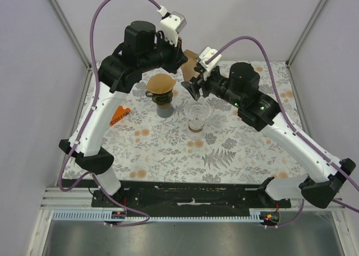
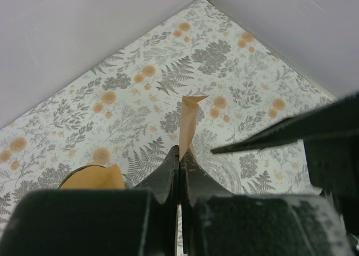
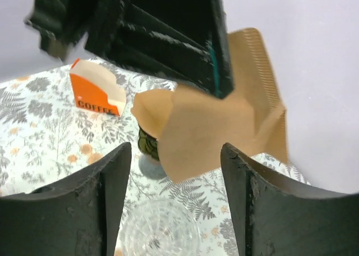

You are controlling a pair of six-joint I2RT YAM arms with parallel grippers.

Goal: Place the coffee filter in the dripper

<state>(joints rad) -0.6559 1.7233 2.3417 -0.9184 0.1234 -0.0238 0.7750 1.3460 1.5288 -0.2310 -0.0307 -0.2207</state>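
Top external view, from the left: the orange filter box [image 1: 119, 117] lies well left of the glass dripper [image 1: 197, 113], out of play. Just left of the glass dripper stands a dark dripper [image 1: 162, 96] that already carries a second filter [image 1: 162, 83]. Don't drift onto that one.

Behind the glass dripper and raised off the table, your left gripper [image 1: 183, 58] is pinched tight on the coffee filter [image 1: 189, 65]. It holds the paper by one edge, so the flattened sheet hangs free.

Just behind the glass dripper and above it, your right gripper [image 1: 191, 89] has its fingers apart, both still short of the paper. As far as I can see, it is touching nothing.

Your risks, as I judge them:
- **Flat paper:** lowered like this, it will likely catch on the glass dripper's rim or slump sideways rather than open into the cone.
- **Thin pinch:** if the right fingers close and tug, the paper could slip or tear.
- **Crowded grippers:** the two are very close together, so a careless reach knocks one against the other.
- **Loose dripper:** nothing holds the glass dripper, so a nudge on the way down could tip or shove it.
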